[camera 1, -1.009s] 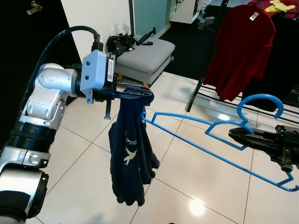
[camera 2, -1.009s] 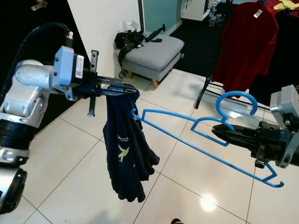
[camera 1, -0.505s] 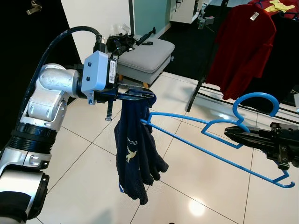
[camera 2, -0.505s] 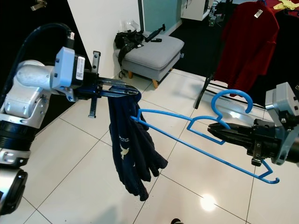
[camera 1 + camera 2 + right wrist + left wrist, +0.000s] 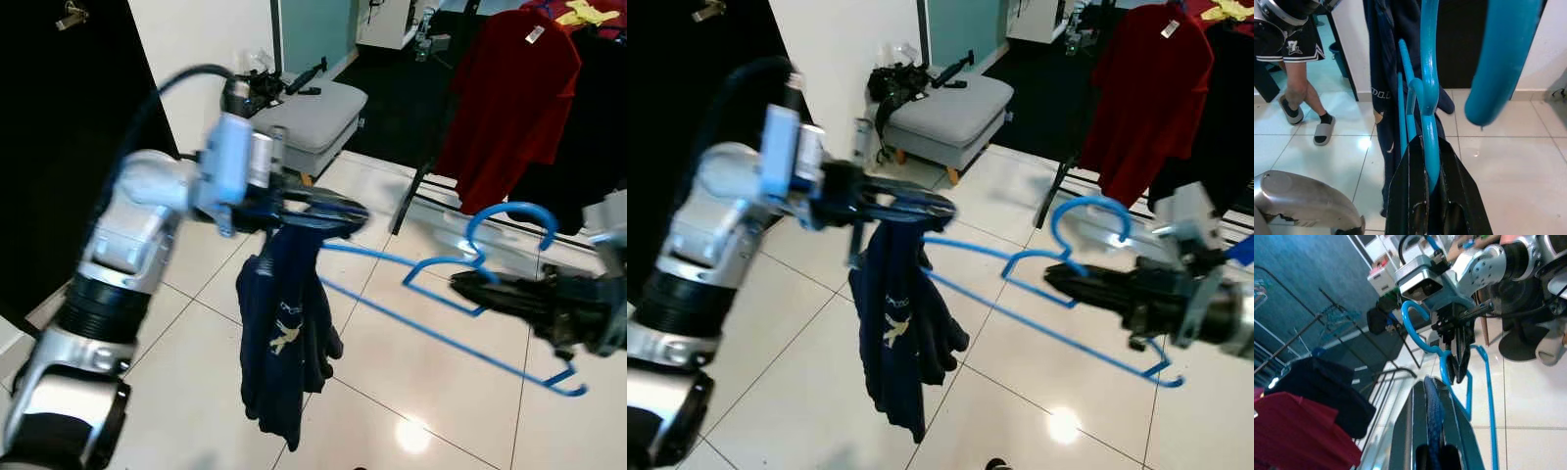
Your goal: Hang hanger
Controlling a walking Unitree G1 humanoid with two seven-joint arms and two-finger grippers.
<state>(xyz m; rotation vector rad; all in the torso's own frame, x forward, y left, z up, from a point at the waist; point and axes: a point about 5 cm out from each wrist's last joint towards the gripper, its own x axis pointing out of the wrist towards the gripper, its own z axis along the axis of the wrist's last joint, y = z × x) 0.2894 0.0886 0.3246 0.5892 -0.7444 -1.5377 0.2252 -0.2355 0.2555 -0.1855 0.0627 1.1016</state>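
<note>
white floor tiles [image 5: 176, 323] ran across the room to one grey footstool [image 5: 304, 122] by the wall, with black gear piled on its far end. one clothes rack [image 5: 416, 186] stood at the right, carrying one red shirt [image 5: 509, 98] with a small white tag too small to read, and something yellow lay on top of the rack.

two silver arms reached in. the left gripper [image 5: 338, 211], blurred, was clamped on the top of one navy garment [image 5: 284, 333], which hung down from it above the floor; a small white bird-like print and a short line of white lettering showed on the cloth, the letters too blurred to read. in the left wrist view that gripper's fingers [image 5: 1410, 431] lay close on either side of a fold of blue cloth.

one blue hanger [image 5: 470, 294] stretched at a slant between the two arms, one end touching the garment, its hook up. the right gripper [image 5: 465, 287] was closed narrowly on the hanger just under the hook; the right wrist view showed blue plastic pinched between its fingers [image 5: 1408, 186].

one person's legs [image 5: 1298, 93] stood in that view, in black shorts marked "7", dark socks and grey slides.
</note>
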